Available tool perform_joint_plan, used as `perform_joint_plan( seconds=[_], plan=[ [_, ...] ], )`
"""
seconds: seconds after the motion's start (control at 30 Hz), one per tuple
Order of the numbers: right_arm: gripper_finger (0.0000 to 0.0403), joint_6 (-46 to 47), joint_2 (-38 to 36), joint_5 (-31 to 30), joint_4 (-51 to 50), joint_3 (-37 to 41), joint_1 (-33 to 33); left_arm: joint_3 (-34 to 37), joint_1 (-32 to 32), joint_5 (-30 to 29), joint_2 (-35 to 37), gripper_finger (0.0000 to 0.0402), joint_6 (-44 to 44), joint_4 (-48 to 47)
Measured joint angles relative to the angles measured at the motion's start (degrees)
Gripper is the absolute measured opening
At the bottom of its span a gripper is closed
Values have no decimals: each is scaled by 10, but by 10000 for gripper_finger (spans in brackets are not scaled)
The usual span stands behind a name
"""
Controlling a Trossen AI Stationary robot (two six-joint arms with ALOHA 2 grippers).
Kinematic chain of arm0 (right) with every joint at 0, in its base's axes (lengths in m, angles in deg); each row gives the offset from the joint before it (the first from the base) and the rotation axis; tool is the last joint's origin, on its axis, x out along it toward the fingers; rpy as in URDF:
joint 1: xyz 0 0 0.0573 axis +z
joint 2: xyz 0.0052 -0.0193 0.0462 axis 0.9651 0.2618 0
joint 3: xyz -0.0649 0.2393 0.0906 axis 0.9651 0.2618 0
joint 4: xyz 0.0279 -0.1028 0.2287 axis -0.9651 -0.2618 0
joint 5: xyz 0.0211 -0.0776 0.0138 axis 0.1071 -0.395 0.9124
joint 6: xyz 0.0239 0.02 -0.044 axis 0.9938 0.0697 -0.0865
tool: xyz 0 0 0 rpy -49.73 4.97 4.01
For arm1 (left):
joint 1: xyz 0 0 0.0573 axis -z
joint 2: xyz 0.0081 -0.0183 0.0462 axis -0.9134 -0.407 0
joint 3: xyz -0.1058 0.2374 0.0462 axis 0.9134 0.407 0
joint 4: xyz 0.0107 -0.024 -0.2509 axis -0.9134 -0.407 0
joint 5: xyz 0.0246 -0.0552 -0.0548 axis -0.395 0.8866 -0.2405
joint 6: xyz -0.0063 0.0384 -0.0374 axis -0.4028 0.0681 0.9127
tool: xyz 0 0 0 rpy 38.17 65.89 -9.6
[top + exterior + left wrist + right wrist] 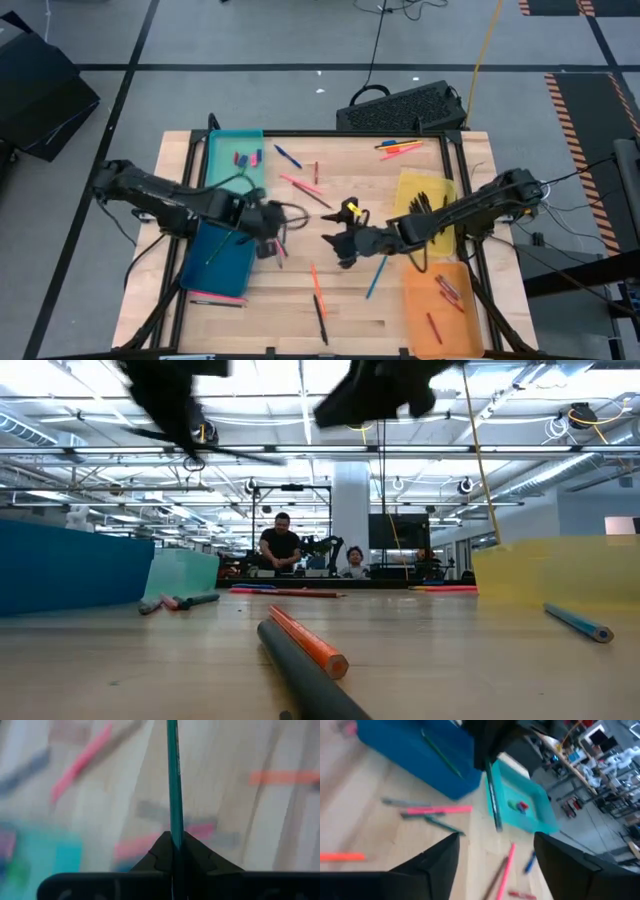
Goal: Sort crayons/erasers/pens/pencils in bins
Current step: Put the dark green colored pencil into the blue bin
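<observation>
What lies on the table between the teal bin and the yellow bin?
In the high view, between the teal bin and yellow bin: loose sticks on bare wood, including a blue one and a pink one.

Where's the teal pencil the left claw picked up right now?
The teal pencil is pinched in the left claw; in the high view it hangs left of centre, over the bare wood just right of the dark blue bin.
</observation>
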State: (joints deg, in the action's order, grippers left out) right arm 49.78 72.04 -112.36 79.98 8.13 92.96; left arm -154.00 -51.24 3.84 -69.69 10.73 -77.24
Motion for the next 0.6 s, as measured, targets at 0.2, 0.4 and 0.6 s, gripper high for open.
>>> perform_joint_plan(
  seconds=[0.2, 0.4, 0.6],
  plan=[
    [267, 46, -28, -25, -24, 21, 28, -52, 157, 16, 6, 22, 311, -193],
    [266, 120, 8, -17, -56, 13, 82, -34, 300, 77, 6, 22, 593, -248],
    [265, 207, 63, 3, -134, -48, 133, 37, 374, 81, 3, 23, 797, -243]
  ],
)
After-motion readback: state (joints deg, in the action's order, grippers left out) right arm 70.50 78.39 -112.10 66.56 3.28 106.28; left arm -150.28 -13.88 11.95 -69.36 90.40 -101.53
